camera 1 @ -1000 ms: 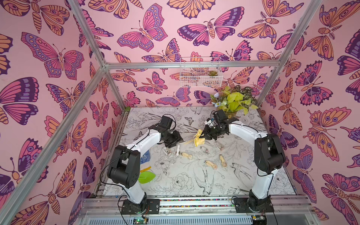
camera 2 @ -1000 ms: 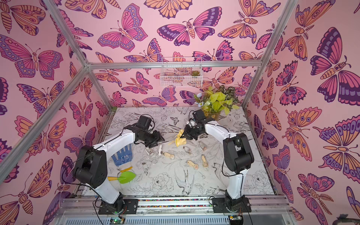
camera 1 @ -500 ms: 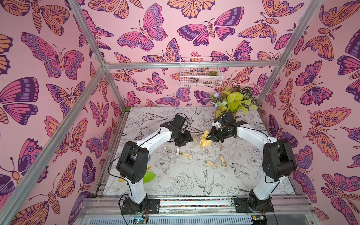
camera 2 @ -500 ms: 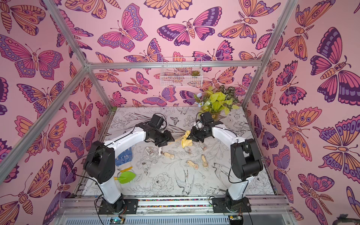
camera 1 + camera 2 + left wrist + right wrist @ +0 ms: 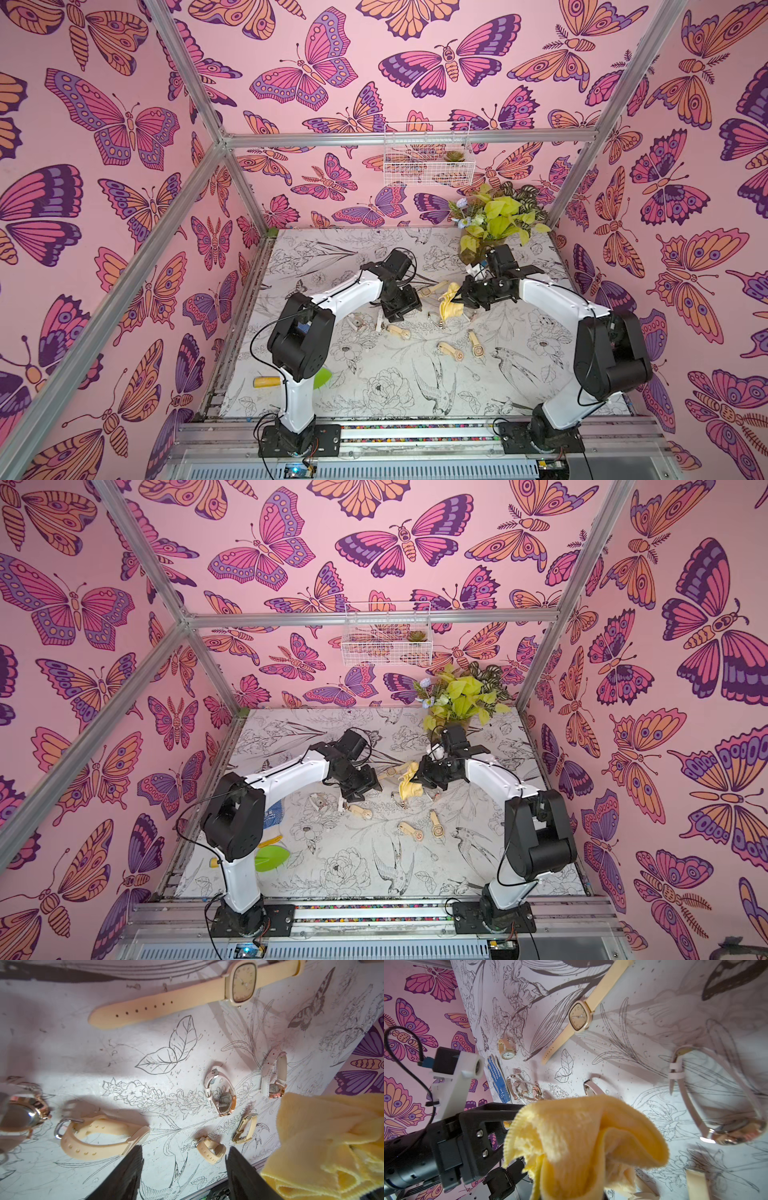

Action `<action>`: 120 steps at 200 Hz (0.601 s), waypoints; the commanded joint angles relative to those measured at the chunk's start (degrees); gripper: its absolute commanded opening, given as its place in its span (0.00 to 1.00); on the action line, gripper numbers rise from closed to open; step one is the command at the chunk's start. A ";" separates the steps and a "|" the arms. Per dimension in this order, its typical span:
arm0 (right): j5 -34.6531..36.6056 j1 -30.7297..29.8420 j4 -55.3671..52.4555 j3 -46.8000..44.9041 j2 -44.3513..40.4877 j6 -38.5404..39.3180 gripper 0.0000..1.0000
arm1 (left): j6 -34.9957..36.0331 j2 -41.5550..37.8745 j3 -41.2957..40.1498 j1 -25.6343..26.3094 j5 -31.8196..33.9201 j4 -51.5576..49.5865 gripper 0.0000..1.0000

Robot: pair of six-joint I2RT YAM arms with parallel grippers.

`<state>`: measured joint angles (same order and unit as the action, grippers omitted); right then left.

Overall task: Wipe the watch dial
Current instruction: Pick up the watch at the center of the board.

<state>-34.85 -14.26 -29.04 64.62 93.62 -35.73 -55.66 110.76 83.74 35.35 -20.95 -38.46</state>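
Observation:
Several watches lie on the printed table. A flat beige watch with a square dial [image 5: 244,982] [image 5: 579,1017] rests between the two arms [image 5: 434,288] [image 5: 390,771]. My left gripper [image 5: 186,1149] [image 5: 397,316] [image 5: 358,793] is open and empty, hovering over the table beside a looped beige watch [image 5: 99,1136]. My right gripper [image 5: 459,297] [image 5: 420,776] is shut on a yellow cloth [image 5: 581,1136] [image 5: 451,305] [image 5: 322,1136], which hangs down and hides its fingers in the right wrist view. A rose-gold watch with a pale strap [image 5: 726,1118] lies close to the cloth.
More watches are scattered nearer the front [image 5: 451,351] [image 5: 476,347] [image 5: 222,1095] [image 5: 274,1076]. A blue dotted glove [image 5: 499,1080], a green piece [image 5: 270,858] and a yellow cylinder [image 5: 268,381] lie at the left edge. A leafy plant [image 5: 498,216] stands back right under a wire basket [image 5: 428,153].
Both arms have shifted to the right across the table, the right one carrying the cloth along. The left jaws have widened slightly.

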 commanded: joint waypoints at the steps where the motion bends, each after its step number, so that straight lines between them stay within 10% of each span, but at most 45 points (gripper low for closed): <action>1: 1.56 1.13 1.16 -1.66 -2.20 1.09 0.00 | -4.91 2.01 1.56 0.72 0.30 -1.71 0.67; 59: 3.77 1.65 2.01 -3.96 -5.57 1.27 0.00 | -15.09 4.78 5.55 1.61 2.51 -3.09 0.79; 77: 4.56 1.85 2.30 -4.70 -6.20 1.21 0.00 | -18.25 6.25 7.87 1.75 3.38 -5.21 0.99; 120: 4.84 2.81 3.28 -6.08 -6.77 0.83 0.00 | -25.15 11.79 12.97 2.25 0.32 -8.78 1.00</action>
<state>-31.00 -12.34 -26.65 59.33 87.94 -35.55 -74.83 119.24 95.33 36.95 -19.51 -42.76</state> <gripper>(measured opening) 0.119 0.998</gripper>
